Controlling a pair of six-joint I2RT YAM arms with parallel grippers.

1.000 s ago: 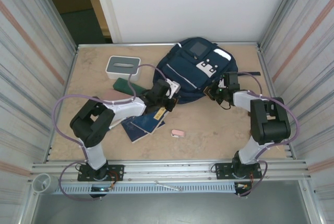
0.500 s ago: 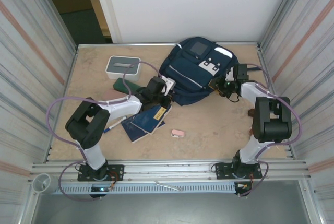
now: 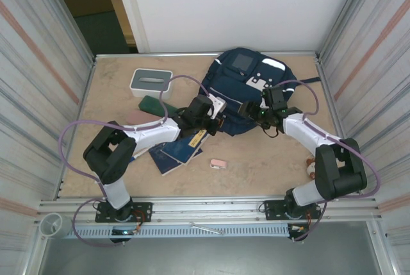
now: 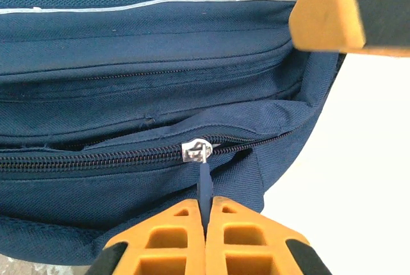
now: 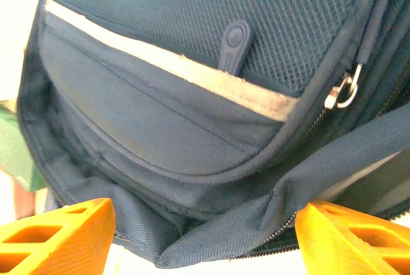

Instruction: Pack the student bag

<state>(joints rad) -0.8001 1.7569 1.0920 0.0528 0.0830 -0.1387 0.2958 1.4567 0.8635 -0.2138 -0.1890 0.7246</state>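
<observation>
The student bag point(image 3: 246, 86), soft and floppy, lies at the far side of the table point(image 3: 115, 95). The left gripper point(image 4: 205, 217) pinches its zipper pull point(image 4: 203, 182), likely the surest hold. The right gripper point(image 5: 205, 224) gapes astride its hem.

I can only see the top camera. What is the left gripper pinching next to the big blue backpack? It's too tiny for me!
Observer: In the left wrist view, the left gripper is shut on the thin blue zipper pull of the student bag.
Operator: Is that zipper open?
Observer: The teeth left of the silver slider are meshed shut.
Operator: And the right gripper?
Observer: In the right wrist view, the right gripper is open, its orange fingers wide apart with the bag's lower edge between them.
</observation>
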